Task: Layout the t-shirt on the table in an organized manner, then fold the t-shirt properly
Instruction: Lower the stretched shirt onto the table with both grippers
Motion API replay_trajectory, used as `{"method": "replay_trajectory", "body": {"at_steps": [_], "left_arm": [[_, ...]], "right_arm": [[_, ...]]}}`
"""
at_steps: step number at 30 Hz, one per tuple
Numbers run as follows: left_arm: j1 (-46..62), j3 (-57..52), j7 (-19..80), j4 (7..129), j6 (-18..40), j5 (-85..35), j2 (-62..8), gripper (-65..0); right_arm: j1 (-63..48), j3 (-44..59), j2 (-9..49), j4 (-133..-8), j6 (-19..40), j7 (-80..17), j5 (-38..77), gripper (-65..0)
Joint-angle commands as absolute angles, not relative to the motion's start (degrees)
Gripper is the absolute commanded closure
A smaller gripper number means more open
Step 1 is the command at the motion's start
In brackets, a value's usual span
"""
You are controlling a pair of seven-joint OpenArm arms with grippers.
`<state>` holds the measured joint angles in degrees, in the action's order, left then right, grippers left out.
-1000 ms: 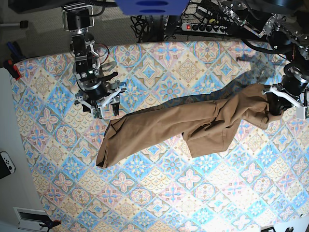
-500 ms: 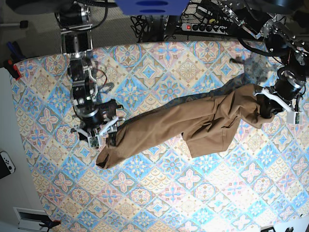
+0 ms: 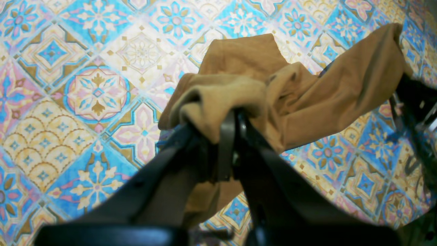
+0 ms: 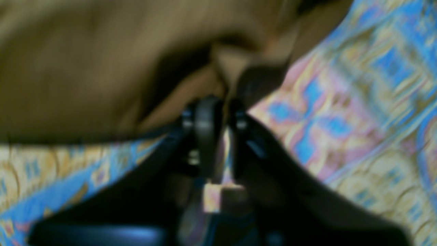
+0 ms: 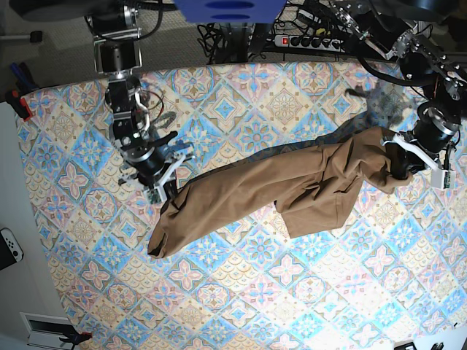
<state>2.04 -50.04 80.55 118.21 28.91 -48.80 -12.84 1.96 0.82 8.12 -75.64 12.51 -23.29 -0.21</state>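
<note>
The tan t-shirt (image 5: pixel 292 182) lies stretched in a long bunched band across the patterned table (image 5: pixel 241 292). At its right end my left gripper (image 5: pixel 400 166) holds it; the left wrist view shows the jaws (image 3: pixel 235 116) shut on a thick fold of t-shirt (image 3: pixel 307 92), lifted above the table (image 3: pixel 85 85). My right gripper (image 5: pixel 166 191) sits at the shirt's upper left end. In the blurred right wrist view its jaws (image 4: pixel 222 99) stand close together, pinching the edge of the t-shirt (image 4: pixel 85 68) over the table (image 4: pixel 341 119). The shirt's lower left end (image 5: pixel 157 240) droops onto the cloth.
A white game controller (image 5: pixel 9 246) lies off the table's left edge. A red clamp (image 5: pixel 22 102) sits near the back left corner. A power strip (image 5: pixel 314 41) and cables run behind the far edge. Open patterned cloth fills the front half.
My right arm came forward to the shirt's left end and its jaws closed on the fabric. The left arm kept its grip and barely shifted.
</note>
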Motion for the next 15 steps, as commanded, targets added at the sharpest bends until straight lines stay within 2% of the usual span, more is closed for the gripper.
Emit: {"method": "replay_trajectory", "body": {"at_steps": [1,6,15], "left_arm": [[1.4,-50.2,80.0,119.0,29.1,-49.8,-13.6,0.0],[1.6,-50.2,80.0,119.0,29.1,-49.8,-13.6,0.0],[1.8,-50.2,80.0,119.0,29.1,-49.8,-13.7,0.0]], "right_arm": [[3.6,0.9,8.3,-77.2,12.7,-21.4,0.3,0.0],[-1.1,1.5,8.3,-79.6,12.7,-21.4,0.3,0.0],[-4.4,1.6,8.4,-90.9,12.5,-21.5,0.3,0.0]]}}
